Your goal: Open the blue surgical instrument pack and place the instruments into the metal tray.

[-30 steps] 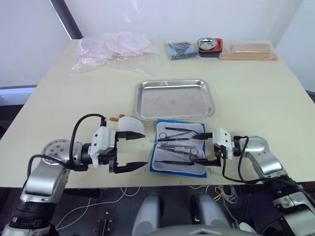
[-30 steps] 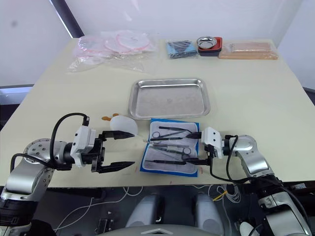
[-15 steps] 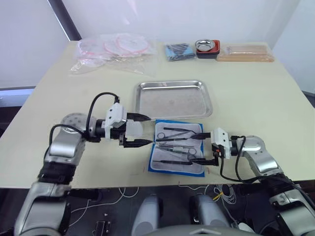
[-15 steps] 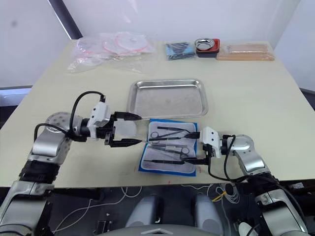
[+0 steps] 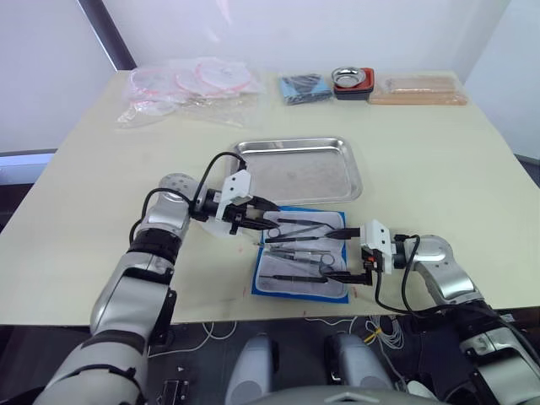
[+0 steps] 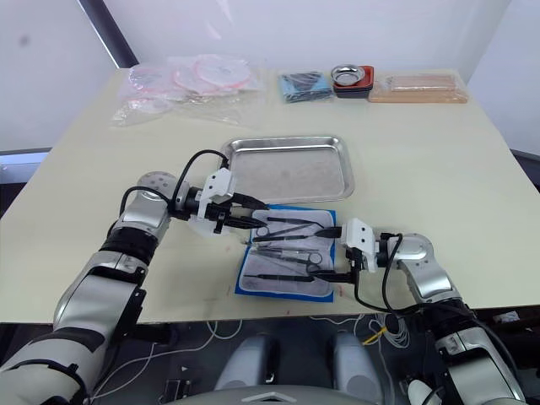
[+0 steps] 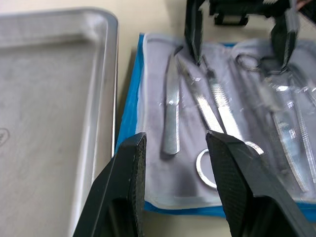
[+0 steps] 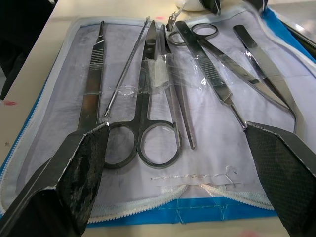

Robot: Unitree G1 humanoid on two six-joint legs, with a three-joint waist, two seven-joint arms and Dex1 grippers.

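Observation:
The blue surgical instrument pack (image 5: 302,253) lies open near the table's front edge, white lining up. Several silver instruments rest in its clear sleeves, among them ring-handled scissors (image 8: 148,143) and tweezers (image 8: 266,69). Just behind the pack stands the metal tray (image 5: 299,169) with nothing in it. My left gripper (image 5: 268,218) is half closed and closing at the pack's upper left corner, low over the tools and gripping nothing. In the left wrist view its fingers (image 7: 123,187) frame a ring handle. My right gripper (image 5: 342,253) is wide open at the pack's right edge, empty.
Along the far edge lie clear plastic bags with pink tubing (image 5: 190,84), a dark blue folded cloth (image 5: 304,87), a small metal bowl in a red-black dish (image 5: 353,80) and a tan flat board (image 5: 418,89). Bare table spreads to either side of the tray.
My left arm has swung from the table's front left to the pack's upper left corner, with its fingers closer together. The right gripper stayed at the pack's right edge.

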